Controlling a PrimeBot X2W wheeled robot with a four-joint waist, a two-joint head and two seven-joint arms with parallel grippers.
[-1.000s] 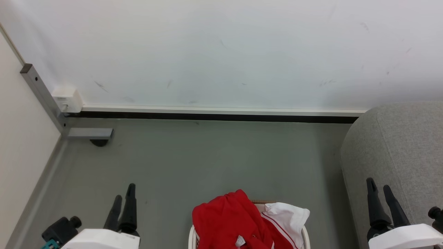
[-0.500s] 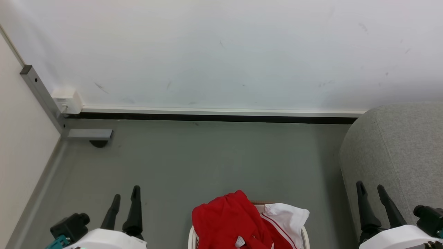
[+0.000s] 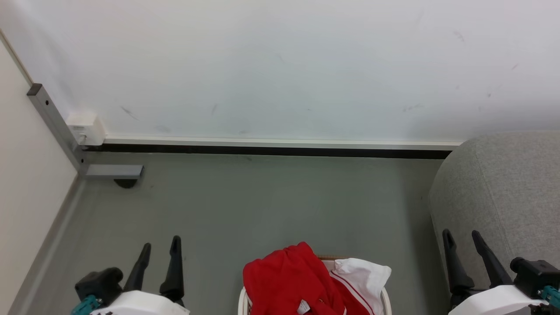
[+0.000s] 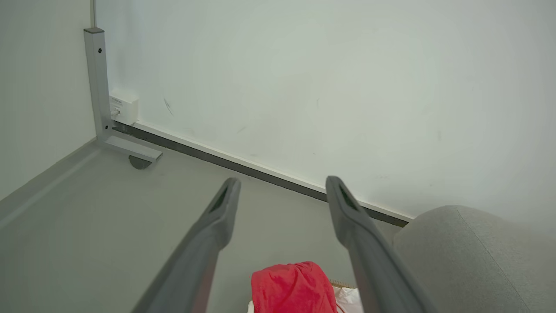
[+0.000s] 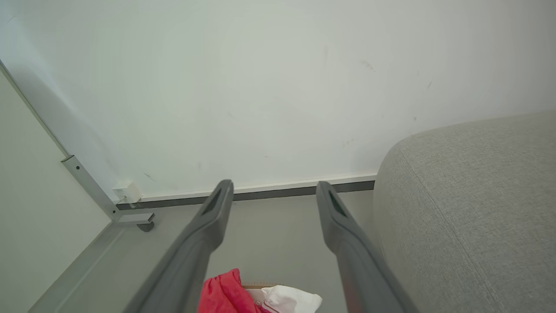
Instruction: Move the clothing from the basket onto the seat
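The red clothing (image 3: 293,280) with a white panel and thin stripes is heaped in the cream basket (image 3: 386,302) at the bottom middle of the head view. It also peeks into the left wrist view as clothing (image 4: 291,287) and the right wrist view as clothing (image 5: 223,293). The grey seat (image 3: 503,192) stands at the right, seen too as seat (image 4: 469,256) and seat (image 5: 469,204). My left gripper (image 3: 161,245) is open, left of the basket. My right gripper (image 3: 460,236) is open in front of the seat's side. Both are empty.
A white wall (image 3: 280,65) with a dark baseboard runs across the far side. A grey metal post and foot (image 3: 109,169) with a small white box (image 3: 85,127) stand in the left corner. Grey floor (image 3: 262,205) lies between wall and basket.
Both grippers have turned and shifted: the left one moved slightly right, the right one moved left and a little lower. The clothing and basket have not moved.
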